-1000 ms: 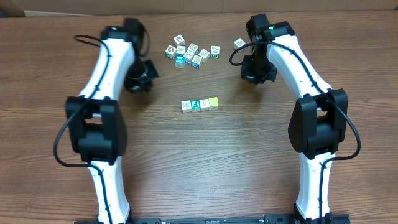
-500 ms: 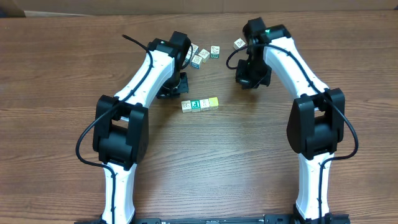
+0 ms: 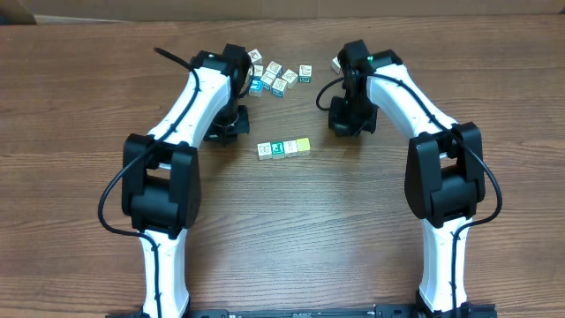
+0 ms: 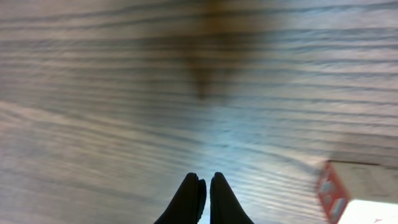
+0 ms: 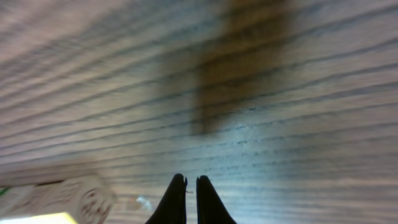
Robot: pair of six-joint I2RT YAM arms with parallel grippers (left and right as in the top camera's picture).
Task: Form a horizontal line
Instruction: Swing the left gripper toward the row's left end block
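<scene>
A short row of small picture cubes (image 3: 283, 147) lies side by side on the wooden table, with the yellow-green one at its right end. My left gripper (image 3: 225, 128) hangs just left of and above the row. In the left wrist view its fingers (image 4: 207, 182) are shut and empty, and a cube with a red face (image 4: 348, 194) shows at the lower right. My right gripper (image 3: 346, 119) hangs up and right of the row. Its fingers (image 5: 191, 182) are shut and empty, and the row's cubes (image 5: 68, 198) show blurred at the lower left.
A cluster of several loose cubes (image 3: 278, 78) lies at the back between the arms, partly hidden by the left arm. One single cube (image 3: 336, 63) sits behind the right arm. The brown wooden table (image 3: 291, 230) stretches toward the front.
My left arm has swung from the far left in toward the row and cluster, then eased slightly back left. My right gripper has drifted down and left toward the row's right end.
</scene>
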